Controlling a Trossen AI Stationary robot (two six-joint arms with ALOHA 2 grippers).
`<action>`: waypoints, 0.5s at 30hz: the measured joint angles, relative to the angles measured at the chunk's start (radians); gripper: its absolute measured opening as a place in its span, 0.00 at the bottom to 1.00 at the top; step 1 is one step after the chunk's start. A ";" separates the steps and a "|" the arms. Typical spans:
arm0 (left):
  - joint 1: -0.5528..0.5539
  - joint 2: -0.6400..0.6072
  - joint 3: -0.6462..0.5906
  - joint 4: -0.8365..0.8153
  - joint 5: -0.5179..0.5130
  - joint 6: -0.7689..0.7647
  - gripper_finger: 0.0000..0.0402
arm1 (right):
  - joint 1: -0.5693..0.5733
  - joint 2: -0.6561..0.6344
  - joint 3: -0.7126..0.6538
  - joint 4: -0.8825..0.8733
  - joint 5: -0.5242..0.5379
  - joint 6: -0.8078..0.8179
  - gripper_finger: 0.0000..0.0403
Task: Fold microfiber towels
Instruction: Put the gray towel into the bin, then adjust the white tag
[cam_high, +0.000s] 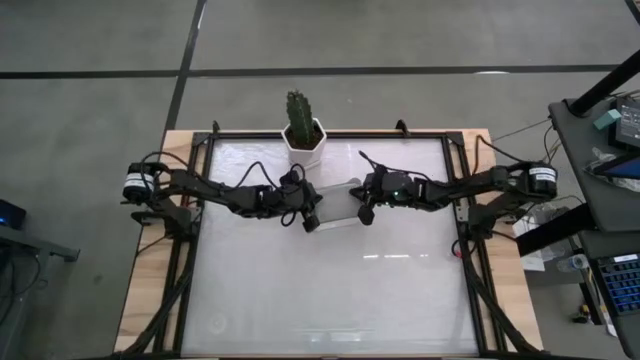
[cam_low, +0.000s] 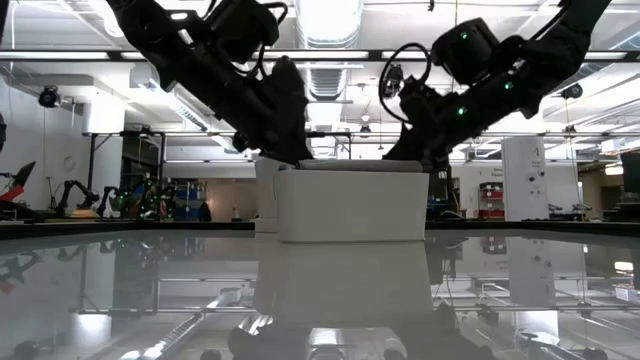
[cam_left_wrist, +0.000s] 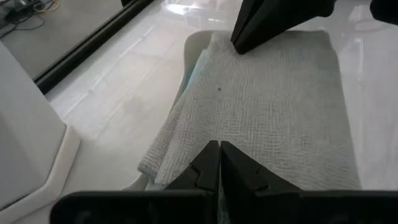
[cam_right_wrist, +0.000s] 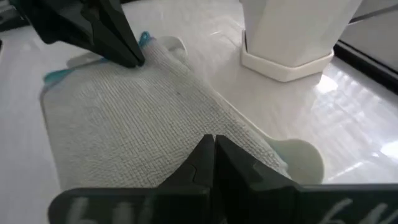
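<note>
- With both arms meeting over the middle of the bench (cam_high: 330, 300), the left tool (cam_left_wrist: 219, 163) and right tool (cam_right_wrist: 213, 155) each sit at opposite edges of the grey towel (cam_left_wrist: 273, 106), fingers pressed together, apparently nothing clamped between them.
- That grey towel lies on top of a stack in the white tray (cam_high: 340, 205), a sliver of pale teal towel (cam_right_wrist: 59, 76) peeking out beneath; the tray sits just at six o'clock from the potted cactus (cam_high: 302, 130).
- It looks like a finishing press on the folded pile.
- To do it well, both tips should push down evenly and straight, so the top layer doesn't drag sideways.
- Lifting away vertically should keep the soft weave from snagging and pulling the fold open.
</note>
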 joint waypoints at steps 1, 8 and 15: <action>0.000 0.002 0.000 -0.004 0.000 0.000 0.00 | 0.000 0.012 0.000 0.010 0.001 0.001 0.02; 0.000 -0.026 0.001 -0.016 0.000 0.009 0.00 | 0.001 -0.005 0.000 0.010 0.001 0.011 0.02; -0.033 -0.135 -0.002 -0.015 0.000 0.072 0.00 | 0.030 -0.137 -0.008 -0.009 0.000 -0.044 0.02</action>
